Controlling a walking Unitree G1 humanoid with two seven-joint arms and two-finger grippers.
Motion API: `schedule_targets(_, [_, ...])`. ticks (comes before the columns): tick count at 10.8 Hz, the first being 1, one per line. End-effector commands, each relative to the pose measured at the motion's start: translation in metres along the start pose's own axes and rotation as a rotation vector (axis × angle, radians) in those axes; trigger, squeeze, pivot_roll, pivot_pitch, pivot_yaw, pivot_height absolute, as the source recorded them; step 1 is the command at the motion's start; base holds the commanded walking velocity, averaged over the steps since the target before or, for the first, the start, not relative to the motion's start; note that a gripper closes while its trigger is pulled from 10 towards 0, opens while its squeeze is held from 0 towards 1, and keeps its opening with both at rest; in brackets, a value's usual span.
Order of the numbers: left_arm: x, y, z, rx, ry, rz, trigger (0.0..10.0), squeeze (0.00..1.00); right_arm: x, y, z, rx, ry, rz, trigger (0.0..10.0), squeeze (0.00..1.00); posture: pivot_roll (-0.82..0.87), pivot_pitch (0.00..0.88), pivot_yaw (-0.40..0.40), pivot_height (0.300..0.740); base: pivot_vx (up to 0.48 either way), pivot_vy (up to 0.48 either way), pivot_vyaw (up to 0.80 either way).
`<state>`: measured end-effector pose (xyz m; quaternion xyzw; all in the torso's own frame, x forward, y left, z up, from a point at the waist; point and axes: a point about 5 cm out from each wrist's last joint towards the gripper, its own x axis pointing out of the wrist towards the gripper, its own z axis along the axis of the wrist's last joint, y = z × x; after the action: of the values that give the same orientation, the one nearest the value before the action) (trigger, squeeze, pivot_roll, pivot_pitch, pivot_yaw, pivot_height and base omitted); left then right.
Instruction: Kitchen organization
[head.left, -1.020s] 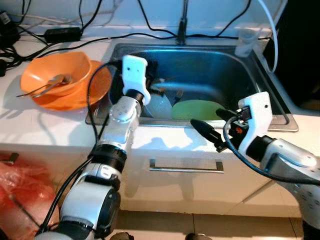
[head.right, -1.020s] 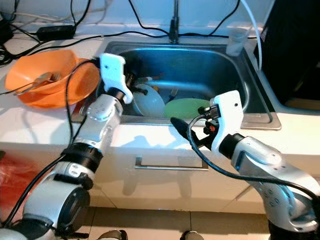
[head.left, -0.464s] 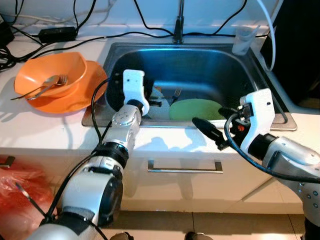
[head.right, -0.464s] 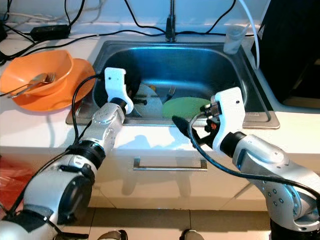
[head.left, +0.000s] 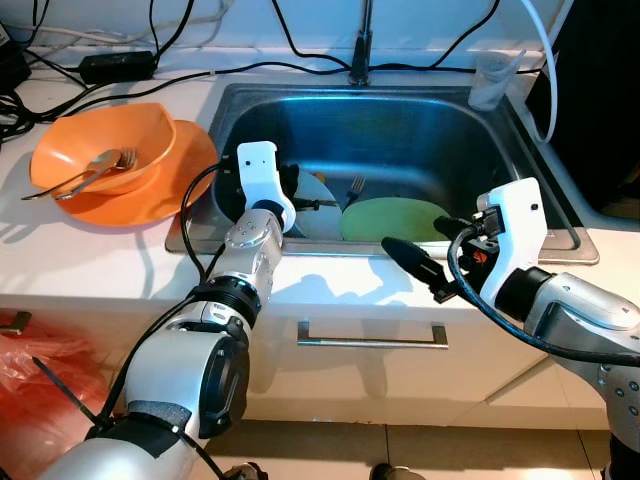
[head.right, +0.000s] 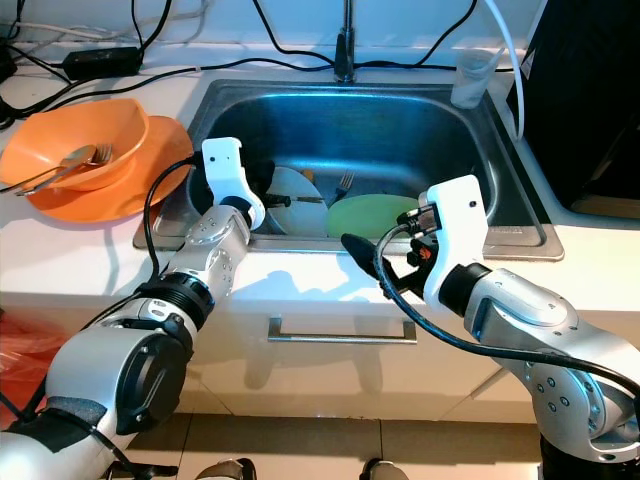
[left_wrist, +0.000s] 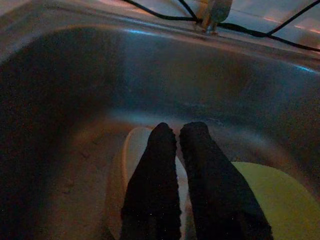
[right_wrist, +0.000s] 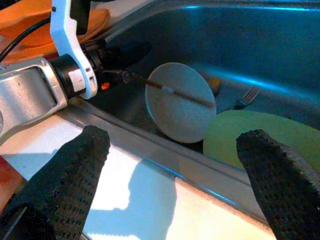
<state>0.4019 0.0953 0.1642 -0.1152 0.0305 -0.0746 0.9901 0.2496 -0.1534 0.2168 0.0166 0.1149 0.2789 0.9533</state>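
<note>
We judge the white plate (head.right: 288, 198) at the sink's (head.right: 500, 150) 9 o'clock side, beside the green plate (head.right: 372, 215), stiff, breakable and probably slippery, so our left gripper (left_wrist: 177, 137), jaws nearly closed above it, should pinch the raised rim, while the right gripper (right_wrist: 170, 145) waits wide open over the bench (head.left: 340, 280).

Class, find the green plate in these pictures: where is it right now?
The green plate leans tilted in the sink, at its front, right of the white plate, with a fork just behind it.
</note>
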Motion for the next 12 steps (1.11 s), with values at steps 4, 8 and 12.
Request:
schedule_targets(4, [0.0, 0.002, -0.006, -0.035, 0.045, 0.021, 10.0, 1.0, -0.001, 0.004, 0.002, -0.014, -0.001, 0.016, 10.0, 0.0, -0.16, 0.126, 0.044, 0.74, 0.0, 0.0, 0.0])
schedule_targets(8, [0.001, 0.003, 0.0, -0.051, 0.022, 0.024, 10.0, 1.0, 0.0, 0.004, 0.002, -0.014, -0.002, 0.02, 10.0, 0.0, -0.16, 0.121, 0.044, 0.74, 0.0, 0.0, 0.0])
schedule_targets(12, [0.003, 0.014, 0.036, 0.133, -0.17, 0.12, 10.0, 1.0, 0.003, 0.004, 0.002, -0.014, -0.004, 0.028, 10.0, 0.0, -0.14, 0.114, 0.035, 0.74, 0.0, 0.0, 0.0])
